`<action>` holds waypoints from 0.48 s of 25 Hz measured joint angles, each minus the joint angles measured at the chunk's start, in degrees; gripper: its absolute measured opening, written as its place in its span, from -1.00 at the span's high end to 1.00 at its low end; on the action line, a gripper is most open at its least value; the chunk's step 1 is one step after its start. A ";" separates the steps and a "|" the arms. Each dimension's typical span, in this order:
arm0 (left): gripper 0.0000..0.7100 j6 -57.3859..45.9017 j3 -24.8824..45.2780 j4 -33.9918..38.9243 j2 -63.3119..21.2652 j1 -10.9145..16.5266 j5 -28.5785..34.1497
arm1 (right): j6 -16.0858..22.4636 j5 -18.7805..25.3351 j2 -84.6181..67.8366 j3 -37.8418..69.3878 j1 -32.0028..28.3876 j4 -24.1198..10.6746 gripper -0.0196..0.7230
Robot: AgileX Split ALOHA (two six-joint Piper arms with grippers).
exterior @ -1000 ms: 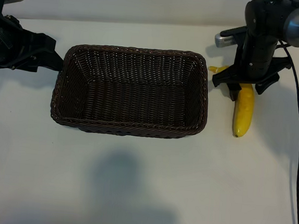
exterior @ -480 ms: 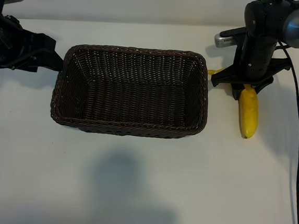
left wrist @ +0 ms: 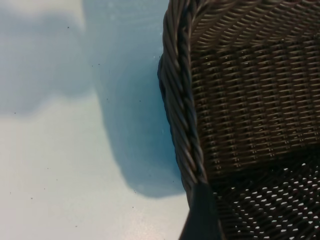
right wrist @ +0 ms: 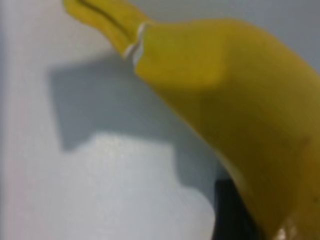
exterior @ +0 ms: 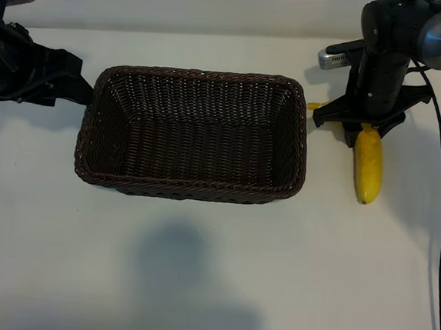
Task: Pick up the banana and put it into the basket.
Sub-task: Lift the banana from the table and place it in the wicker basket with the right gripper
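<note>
The yellow banana [exterior: 368, 166] lies on the white table just right of the dark wicker basket [exterior: 187, 189], its stem pointing toward the basket's far right corner. My right gripper [exterior: 363, 123] stands over the banana's stem half, shut on the banana. In the right wrist view the banana [right wrist: 225, 90] fills the picture, with one dark finger [right wrist: 230, 210] against its side. My left gripper [exterior: 77, 79] hangs open above the table at the basket's left end. One of its fingers [left wrist: 202, 215] shows beside the braided rim of the basket [left wrist: 185, 115]. The basket holds nothing.
A black cable [exterior: 439, 230] runs down the table's right side from the right arm. A dark shadow [exterior: 187, 278] lies on the table in front of the basket. The table's back edge is close behind both arms.
The right gripper's jaws have closed in onto the banana, and the banana's free end has swung slightly right. The left arm and the basket have not moved.
</note>
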 joint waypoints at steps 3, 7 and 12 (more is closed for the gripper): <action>-0.68 0.00 0.00 0.00 0.00 0.00 0.00 | 0.04 0.49 -1.67 0.00 0.00 -0.07 -0.18; -0.68 0.17 0.00 0.00 0.00 0.00 0.00 | 0.04 1.89 -3.26 0.00 0.00 -0.80 -0.18; -0.68 0.23 0.00 0.00 0.00 0.00 0.01 | 0.06 2.95 -5.80 0.00 0.00 -1.06 -0.18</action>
